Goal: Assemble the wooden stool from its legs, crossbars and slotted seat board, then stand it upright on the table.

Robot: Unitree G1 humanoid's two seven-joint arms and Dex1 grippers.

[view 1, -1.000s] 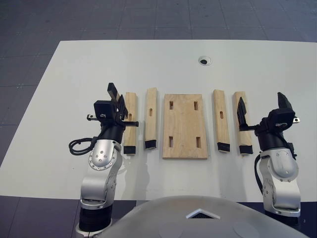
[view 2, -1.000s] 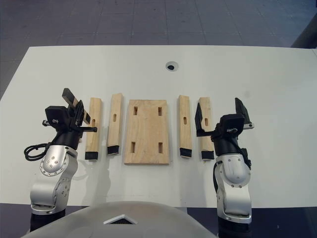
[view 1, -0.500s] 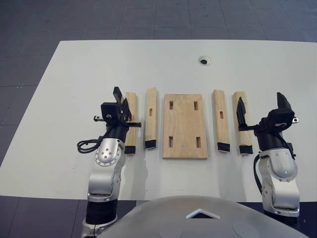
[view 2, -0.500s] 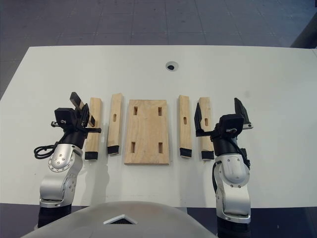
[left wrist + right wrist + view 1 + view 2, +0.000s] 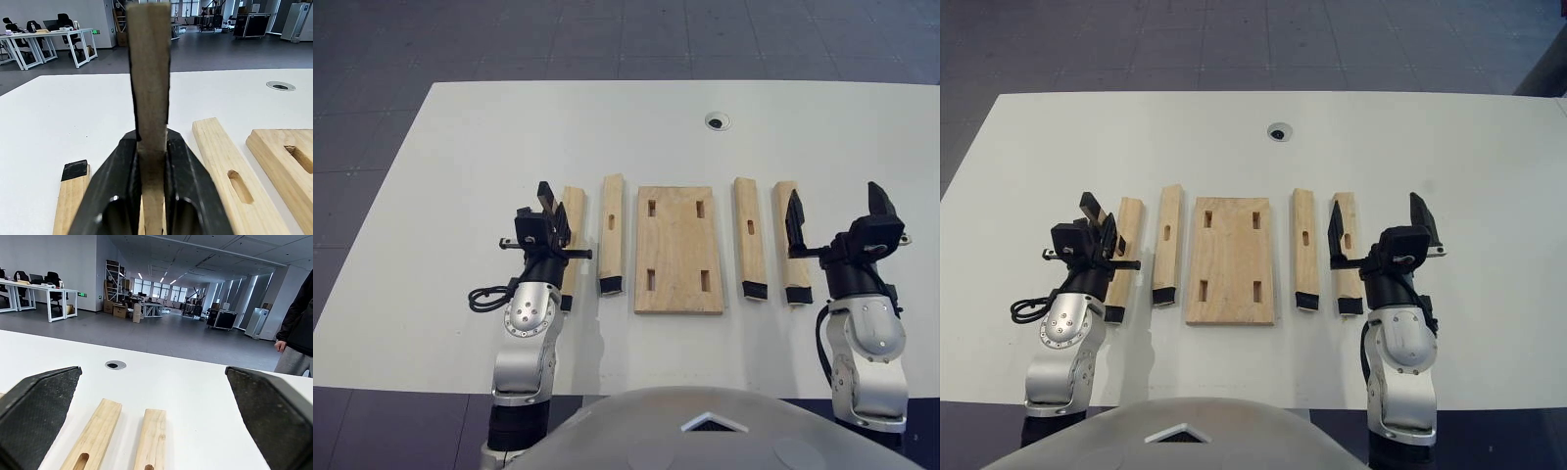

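Eyes down on the bench point(image 5: 460, 147): the seat board point(image 5: 677, 284) lies flat dead centre, four slots showing, long side running 12 to 6; two legs lie at its 9 o'clock and two at its 3 o'clock, all flat, roughly parallel to the board, none touching it; inner-left leg point(image 5: 611, 230) is just beside the board, outer-left leg point(image 5: 575, 201) one place further out; inner-right leg point(image 5: 749, 235) and outer-right leg point(image 5: 797, 272) mirror them at 3; every leg wears a black cap on its 6 o'clock end.

Left pincer point(image 5: 552, 208) sits at the board's 9 o'clock, over the outer-left leg and covering its middle; it's clamped on a thin wooden slat point(image 5: 149, 73), fingers point(image 5: 122, 181) pressed to both faces; from the wrist the slat stands straight up out of the grip, and from the head I see a black tip on its far end, leaning toward 11; whether the slat touches the leg under it, I can't tell.

Right pincer point(image 5: 833, 211) is out at the board's 3 o'clock, just past the outer-right leg, spread wide with nothing in it; its inner finger overlaps that leg in my head view; from its wrist the two pads point(image 5: 39, 416) stand far apart, both right-hand legs lying on the bench between them.

Cable hole point(image 5: 717, 120) in the bench top, between 12 and 1 o'clock from the board, well clear of the wood.
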